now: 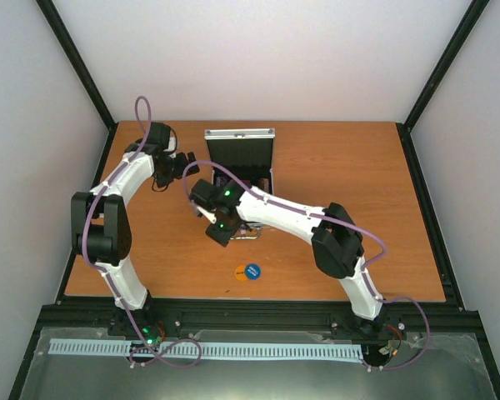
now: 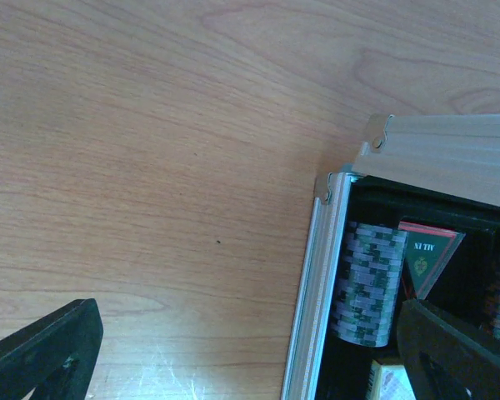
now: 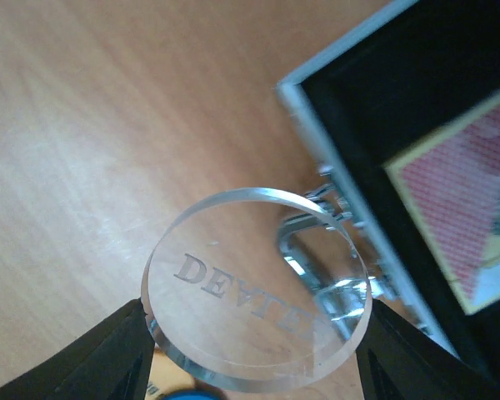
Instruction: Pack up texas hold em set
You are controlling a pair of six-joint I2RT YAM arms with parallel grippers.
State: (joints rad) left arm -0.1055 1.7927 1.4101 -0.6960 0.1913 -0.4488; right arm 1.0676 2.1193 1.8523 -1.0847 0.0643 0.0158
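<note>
**Top external view.** The left gripper (image 1: 181,165) hangs just to the left of the open silver case (image 1: 238,133), whose lid stands upright at the far side. The right gripper (image 1: 217,232) sits at the case's near edge, by the front left corner. A blue disc (image 1: 252,271) and an orange disc (image 1: 241,272) lie touching on the wooden table (image 1: 358,183), nearer the arm bases than this gripper.

**Left wrist view.** The left gripper (image 2: 250,367) is spread wide and empty, with bare table and part of the case between its fingers (image 2: 42,358). The case's aluminium wall (image 2: 317,292) runs just inside the right-hand finger. Beyond that wall, in the black lining, stand a green-grey chip stack (image 2: 367,283) and a red and dark green triangle (image 2: 429,254) with mirrored lettering.

**Right wrist view.** The right gripper (image 3: 257,333) is clamped on a clear disc (image 3: 258,300) with engraved lettering, one finger (image 3: 100,358) at each edge of the disc. Behind the disc the case's metal handle (image 3: 325,267) shows through. Up and to the right of the fingers lies the red card deck (image 3: 475,192) inside the case. Slivers of the orange and blue discs show below the held disc.
</note>
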